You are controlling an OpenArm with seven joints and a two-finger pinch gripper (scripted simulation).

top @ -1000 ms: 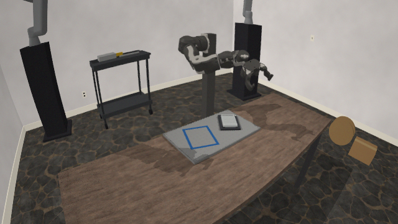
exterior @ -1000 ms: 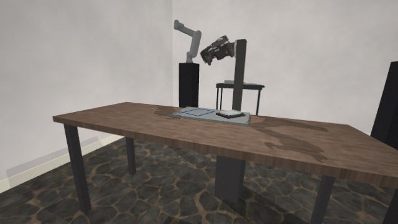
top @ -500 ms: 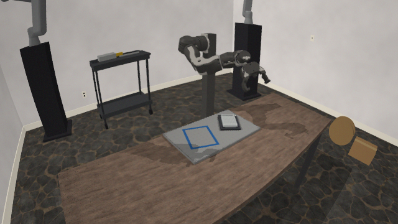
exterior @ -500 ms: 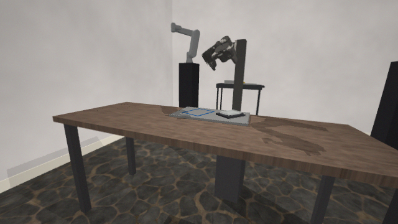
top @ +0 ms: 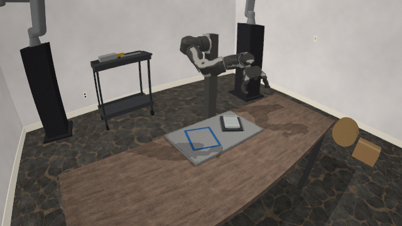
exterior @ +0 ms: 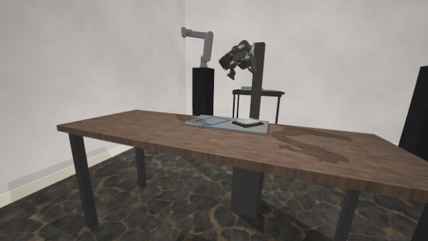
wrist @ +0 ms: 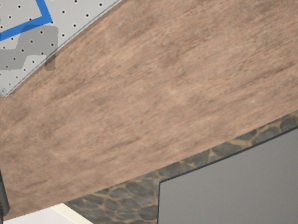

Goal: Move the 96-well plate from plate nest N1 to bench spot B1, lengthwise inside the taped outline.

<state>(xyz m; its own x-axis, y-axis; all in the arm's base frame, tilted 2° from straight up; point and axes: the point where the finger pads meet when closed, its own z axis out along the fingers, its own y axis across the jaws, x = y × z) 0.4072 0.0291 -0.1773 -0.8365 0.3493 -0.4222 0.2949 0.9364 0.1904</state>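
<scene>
The white 96-well plate (top: 231, 121) sits in its dark plate nest (top: 232, 123) on the grey deck (top: 213, 136), at the deck's far right. It also shows in the exterior view (exterior: 248, 121). The blue taped outline (top: 202, 138) lies to the nest's left, with nothing inside it. A corner of that blue outline (wrist: 35, 10) shows in the wrist view. My gripper (top: 263, 82) hangs high above the table's far edge, well apart from the plate, open with nothing between the fingers. It also shows in the exterior view (exterior: 231, 74).
The arm's dark post (top: 210, 94) stands behind the deck. A black cart (top: 124, 83) and tall black pedestals (top: 249, 61) stand by the walls. A cardboard box (top: 365, 151) and a round disc (top: 345, 132) lie off the table's right end.
</scene>
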